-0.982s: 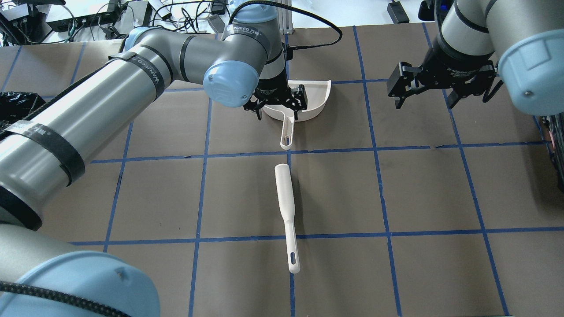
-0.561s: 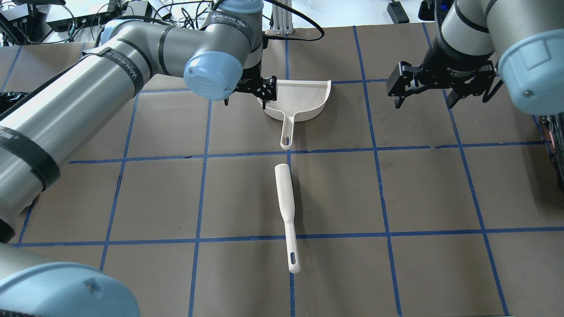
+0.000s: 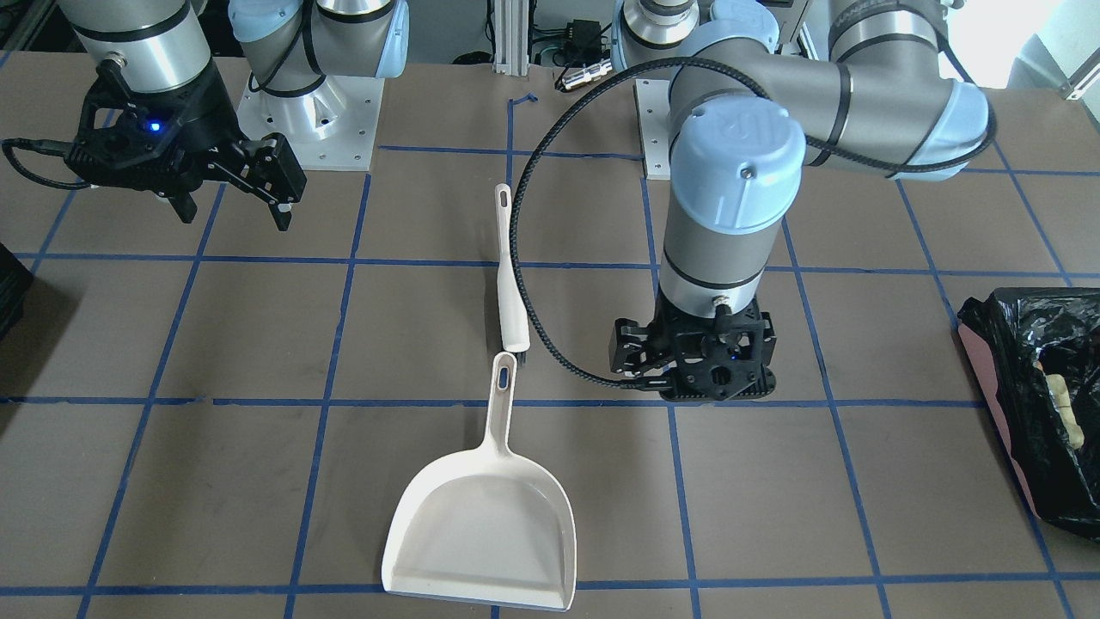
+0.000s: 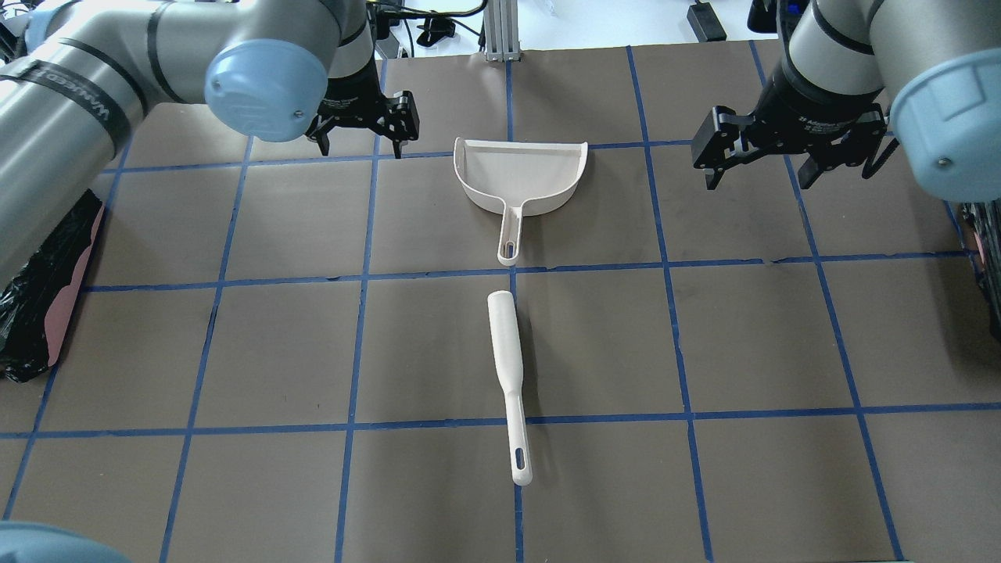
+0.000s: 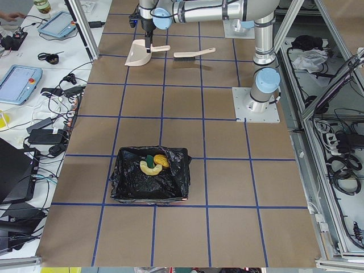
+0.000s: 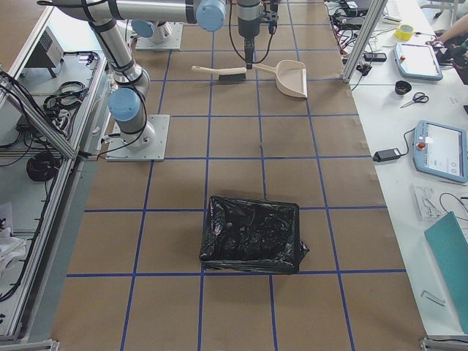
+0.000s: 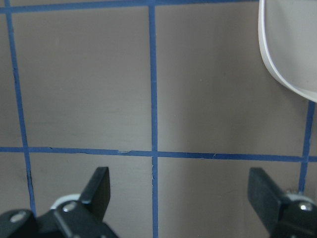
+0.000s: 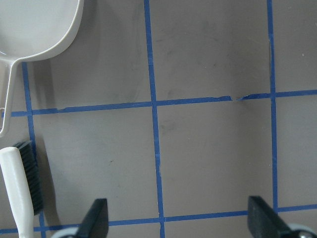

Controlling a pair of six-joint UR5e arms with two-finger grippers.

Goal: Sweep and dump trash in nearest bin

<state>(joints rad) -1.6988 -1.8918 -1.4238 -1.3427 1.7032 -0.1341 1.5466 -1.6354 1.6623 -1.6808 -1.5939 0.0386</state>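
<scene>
Both grippers are spread wide and hold nothing. What has changed is the place of the left gripper [image 4: 360, 141]. A second ago it stood right over the dustpan [image 4: 520, 176], at the root of the handle. Now it has drawn off sideways and hangs above bare table, with the pan well clear on its inner side. Only the pan's curved edge shows at the corner of its wrist view.

The pan itself has not shifted. It lies flat and empty between the two grippers, and the brush [image 4: 508, 367] lies just beyond its handle, nearer the robot than either gripper. The right gripper [image 4: 758, 180] hovers where it was, on the pan's far side from the left one.

The trash [image 5: 152, 164] is in the bin [image 5: 149, 190] — yellow, green and orange pieces on the black liner. That bin sits well off on the left gripper's outer side.

Judged from this, the dumping is done and the pan has been let go and set back. The left arm appears to be retreating, and nothing is left on the table to sweep, so the task looks all but finished.
</scene>
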